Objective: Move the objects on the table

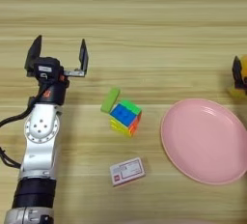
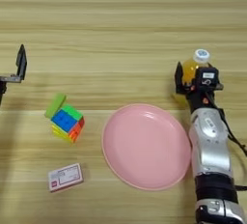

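A wide light-wood table (image 1: 144, 35) with horizontal plank grain is filling the whole view. The largest thing lying on it is a round pink plate (image 2: 144, 146), set toward the robot's right and near the front edge. The left arm is being held out over the left part of the table, and the left gripper (image 1: 59, 56) is being kept above bare wood with its two black fingers spread wide apart, nothing between them. The right arm is being held out just right of the plate, and the right gripper (image 2: 192, 80) is being closed around a small orange-juice bottle (image 2: 195, 66) with a white cap, which is standing upright just behind the plate's far right rim. Between the left gripper and the plate, a multicoloured Rubik's cube (image 1: 126, 117) is resting on the table, turned so that one corner is pointing toward the viewer. A small flat bright-green block (image 1: 110, 100) is being propped against the cube's far left side, touching it and tilted. Nearer the front edge, below the cube and apart from it, a small red-and-white card-like box (image 1: 127, 171) is lying flat.
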Robot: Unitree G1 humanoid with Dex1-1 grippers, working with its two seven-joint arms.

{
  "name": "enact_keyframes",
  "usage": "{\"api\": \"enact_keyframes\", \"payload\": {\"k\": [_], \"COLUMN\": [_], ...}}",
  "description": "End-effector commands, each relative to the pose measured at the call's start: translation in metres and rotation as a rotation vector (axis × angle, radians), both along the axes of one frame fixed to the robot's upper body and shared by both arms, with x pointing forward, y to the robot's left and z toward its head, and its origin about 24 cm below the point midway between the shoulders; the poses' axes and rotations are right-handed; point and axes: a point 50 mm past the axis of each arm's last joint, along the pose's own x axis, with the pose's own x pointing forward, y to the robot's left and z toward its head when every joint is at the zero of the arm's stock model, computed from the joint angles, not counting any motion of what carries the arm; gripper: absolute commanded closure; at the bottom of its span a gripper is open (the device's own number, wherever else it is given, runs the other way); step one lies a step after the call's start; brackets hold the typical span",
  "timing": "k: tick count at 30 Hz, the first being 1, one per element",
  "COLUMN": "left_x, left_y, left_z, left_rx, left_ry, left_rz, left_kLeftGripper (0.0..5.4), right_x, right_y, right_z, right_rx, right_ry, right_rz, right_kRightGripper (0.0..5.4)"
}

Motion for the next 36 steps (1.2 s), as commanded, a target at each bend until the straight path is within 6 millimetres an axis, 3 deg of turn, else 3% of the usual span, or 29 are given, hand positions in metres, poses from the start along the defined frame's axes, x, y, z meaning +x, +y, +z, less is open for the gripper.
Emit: {"api": "enact_keyframes", "payload": {"k": [1,9,16,25,36], "left_x": [-0.001,0.0,0.0,0.0,-0.001], "left_y": [0.001,0.001,0.0,-0.001,-0.002], "left_z": [-0.002,-0.002,-0.002,-0.002,-0.004], "left_rx": [0.03,0.039,0.041,0.038,0.037], "left_ry": [0.006,0.004,0.001,-0.001,0.011], "left_rz": [-0.004,-0.007,-0.006,-0.005,-0.005], "left_kLeftGripper": [0.0,0.0,0.0,0.0,0.0], "right_x": [0.0,0.009,0.021,0.025,0.024], "right_y": [0.006,0.024,0.042,0.062,0.066], "right_z": [0.021,0.038,0.039,0.026,0.009], "right_rx": [-0.033,-0.026,0.025,0.049,0.053], "right_ry": [-0.097,-0.147,-0.132,-0.09,-0.031], "right_rz": [0.012,0.063,0.119,0.188,0.201], "right_kRightGripper": [1.79,1.79,1.79,1.79,1.79]}}
